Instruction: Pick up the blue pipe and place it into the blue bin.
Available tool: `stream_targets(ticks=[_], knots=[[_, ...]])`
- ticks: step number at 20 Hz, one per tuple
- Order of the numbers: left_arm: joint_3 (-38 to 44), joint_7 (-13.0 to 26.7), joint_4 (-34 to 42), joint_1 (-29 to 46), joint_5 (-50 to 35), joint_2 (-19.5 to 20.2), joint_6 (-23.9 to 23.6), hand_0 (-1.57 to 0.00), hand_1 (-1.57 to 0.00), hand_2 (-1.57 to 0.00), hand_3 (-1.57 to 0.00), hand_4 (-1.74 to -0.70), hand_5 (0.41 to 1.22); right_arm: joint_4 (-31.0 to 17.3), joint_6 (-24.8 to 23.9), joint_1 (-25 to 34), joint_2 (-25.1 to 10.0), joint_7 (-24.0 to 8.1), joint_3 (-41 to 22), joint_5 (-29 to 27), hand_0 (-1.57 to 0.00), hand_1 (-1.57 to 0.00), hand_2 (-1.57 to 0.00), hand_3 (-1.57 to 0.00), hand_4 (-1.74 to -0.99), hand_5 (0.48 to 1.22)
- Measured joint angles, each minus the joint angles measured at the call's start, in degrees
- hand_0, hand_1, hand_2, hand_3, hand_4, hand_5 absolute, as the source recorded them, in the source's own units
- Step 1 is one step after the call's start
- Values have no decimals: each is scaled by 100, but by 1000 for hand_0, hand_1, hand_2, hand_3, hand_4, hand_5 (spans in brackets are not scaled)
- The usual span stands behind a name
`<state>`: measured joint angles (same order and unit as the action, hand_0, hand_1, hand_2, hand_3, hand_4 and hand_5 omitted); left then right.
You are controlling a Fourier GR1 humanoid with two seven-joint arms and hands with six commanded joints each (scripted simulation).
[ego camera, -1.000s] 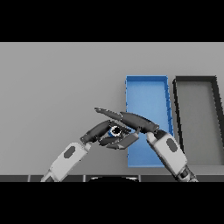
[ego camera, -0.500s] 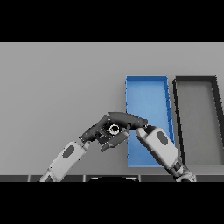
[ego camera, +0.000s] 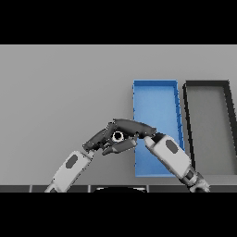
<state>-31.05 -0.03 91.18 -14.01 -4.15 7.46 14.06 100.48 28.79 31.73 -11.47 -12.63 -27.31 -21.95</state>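
The blue bin [ego camera: 156, 99] is lying on the grey table [ego camera: 60, 88], its long sides running away from the robot, and a black bin [ego camera: 207, 95] of similar shape is sitting just beside it on its right. Both hands are meeting just off the blue bin's near left edge. The right hand [ego camera: 132, 127] is reaching leftward from above the bin's near left corner, its dark fingers bent and curling inward, extending past the bin's left wall over the table. The left hand [ego camera: 99, 140] is coming up from the lower left, directly under and against the right hand, with its fingers partly curled; whether they are pinching anything cannot be told. Between the two hands, left of the blue bin, a small pale ring [ego camera: 117, 136] with a dark centre is showing. No blue pipe can be made out anywhere on the table or inside the blue bin, whose floor is showing only plain blue.
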Motion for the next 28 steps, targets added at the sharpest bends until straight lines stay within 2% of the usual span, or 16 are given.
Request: stream_targets(ticks=[1, 2, 3, 4, 8, 10, 13, 16, 17, 20, 21, 23, 26, 28], knots=[[-42, -61, 30, -32, 187, 123, 15, -925, -866, -781, -853, -1415, 1221, -28, -18, -34, -60, 78, 16, -174, -1547, -1546, -1548, -1537, -1487, 1187], [-82, -163, 14, -56, 398, 251, 102, -740, -693, -625, -682, -1307, 1221, -34, -58, -13, -58, -101, -25, -197, -1552, -1551, -1552, -1544, -1488, 1194], [-104, -227, -34, -156, 538, 332, 265, -592, -554, -500, -546, -1216, 1221, 10, -15, -56, -139, -74, -26, -240, -1556, -1555, -1556, -1549, -1490, 1199], [-149, -326, -23, -142, 674, 341, 329, -473, -443, -399, -436, -1143, 1187, 88, -76, -45, -124, -217, -72, -204, -1559, -1558, -1559, -1554, -1491, 1204], [-141, -301, -69, -139, 940, 370, 305, -193, -181, -163, -178, -968, 849, 57, -50, -45, -103, -111, -89, -190, -1566, -1566, -1566, -1564, -1495, 1214], [-145, -151, -77, -164, 1011, 372, 244, -123, -115, -104, -114, -915, 735, 157, -79, -65, -38, -99, -166, -138, -1568, -1568, -1568, -1566, -1496, 1216], [-145, -122, -145, -132, 1053, 336, 181, -63, -59, -53, -58, -887, 638, 86, -101, -11, -87, -124, -145, -5, -1569, -1569, -1569, -1569, -1493, 1219], [-78, 81, -180, -182, 897, 262, 219, -32, -30, -27, -29, -889, 587, -18, -105, 56, -50, -93, -107, -33, -1570, -1570, -1570, -1570, -1490, 1220], [-70, 109, -147, -171, 841, 230, 226, -25, -23, -21, -23, -894, 576, 76, -102, 22, -59, -54, -113, -125, -1570, -1570, -1570, -1570, -1489, 1220], [-30, 163, -217, -132, 838, 287, 232, -12, -12, -10, -11, -896, 555, 160, -272, 18, -36, -221, -79, -341, -1571, -1571, -1571, -1571, -1490, 1221], [-37, 262, -173, -142, 822, 264, 226, -10, -9, -8, -9, -901, 548, 194, -361, 108, -78, -413, 6, -580, -1571, -1571, -1571, -1571, -1491, 1221], [-50, 313, -170, -48, 819, 269, 213, -6, -5, -5, -5, -911, 534, 250, -490, 211, -129, -646, 128, -1078, -1571, -1571, -1571, -1571, -1581, 1221], [-66, 444, -179, -118, 771, 201, 250, -3, -2, -2, -2, -915, 507, 365, -878, 658, -305, -1191, 389, -2003, -1571, -1571, -1571, -1571, -1659, 1221], [-32, 451, -142, -70, 727, 274, 283, -1, -1, -1, -1, -920, 503, 397, -1305, 996, -428, -1445, 610, -2566, -1571, -1571, -1571, -1571, -1689, 1171]])
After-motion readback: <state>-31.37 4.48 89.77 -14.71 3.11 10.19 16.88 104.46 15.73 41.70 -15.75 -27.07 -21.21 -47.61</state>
